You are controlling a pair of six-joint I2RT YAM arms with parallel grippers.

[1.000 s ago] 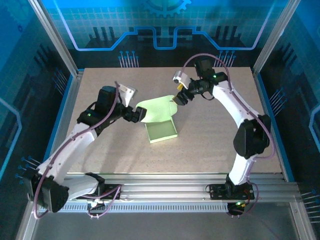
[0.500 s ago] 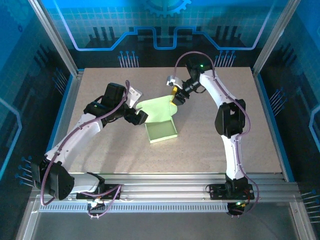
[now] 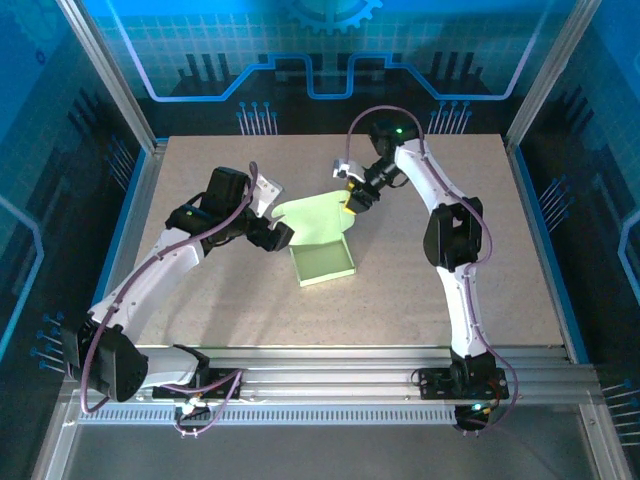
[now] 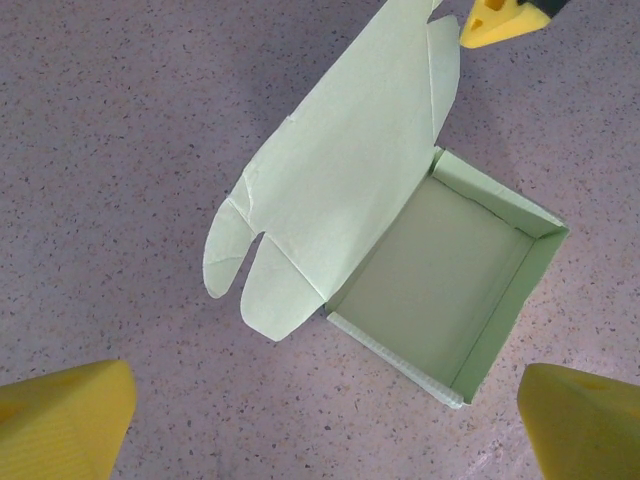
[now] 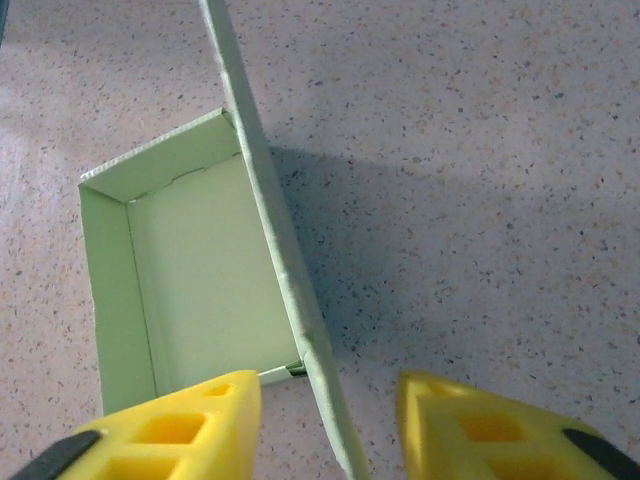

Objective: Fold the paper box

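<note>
The paper box [image 4: 440, 290] sits just ahead of the wide-open left pincer [image 4: 325, 420], its upright lid [image 5: 262, 200] between the parted, not-yet-gripping jaws of the right pincer [image 5: 325, 425], seemingly positioned to fold it shut.

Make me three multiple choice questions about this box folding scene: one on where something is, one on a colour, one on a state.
1. On the paper box, where is the lid's free edge?
A) between the right gripper's fingers
B) tucked inside the tray
C) pressed flat over the tray

2. What colour is the paper box?
A) red
B) pale green
C) white

3. How does the left gripper stand?
A) open
B) shut on the lid
C) shut on nothing

Answers:
1 A, the right wrist view shows the lid's edge running between the yellow fingers.
2 B, the card is pale green.
3 A, its fingers sit wide apart in the left wrist view's lower corners.
</note>
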